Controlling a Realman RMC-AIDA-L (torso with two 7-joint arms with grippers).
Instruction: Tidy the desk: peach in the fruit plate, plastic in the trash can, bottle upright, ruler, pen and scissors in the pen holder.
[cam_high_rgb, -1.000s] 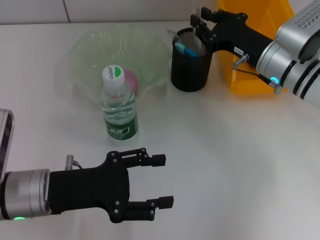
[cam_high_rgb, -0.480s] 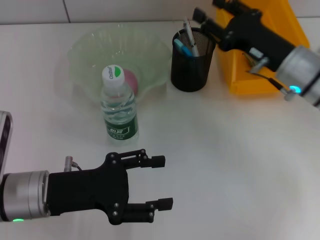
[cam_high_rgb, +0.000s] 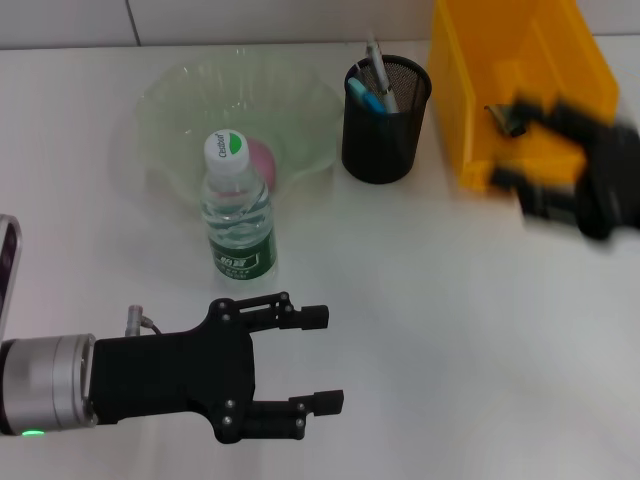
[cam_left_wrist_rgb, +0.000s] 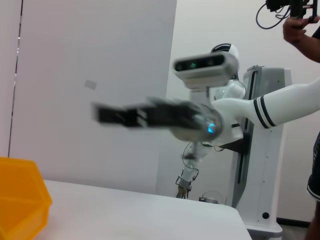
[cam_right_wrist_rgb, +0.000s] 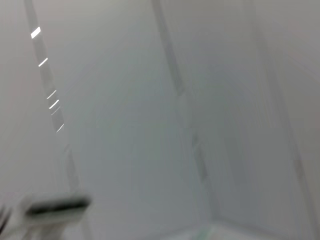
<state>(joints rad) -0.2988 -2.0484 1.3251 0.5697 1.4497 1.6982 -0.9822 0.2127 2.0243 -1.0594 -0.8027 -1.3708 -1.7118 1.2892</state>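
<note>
Two grippers show. Our right gripper (cam_high_rgb: 545, 165) is a blur in front of the yellow trash can (cam_high_rgb: 520, 60), right of the black mesh pen holder (cam_high_rgb: 385, 125); its fingers look parted and empty. Our left gripper (cam_high_rgb: 322, 360) hangs open, well in front of that holder. The water bottle (cam_high_rgb: 238, 215) stands upright left of the holder, just before the pink peach (cam_high_rgb: 262, 160) in the clear fruit plate (cam_high_rgb: 180, 100). Pens (cam_high_rgb: 375, 75) stick up from the holder.
</note>
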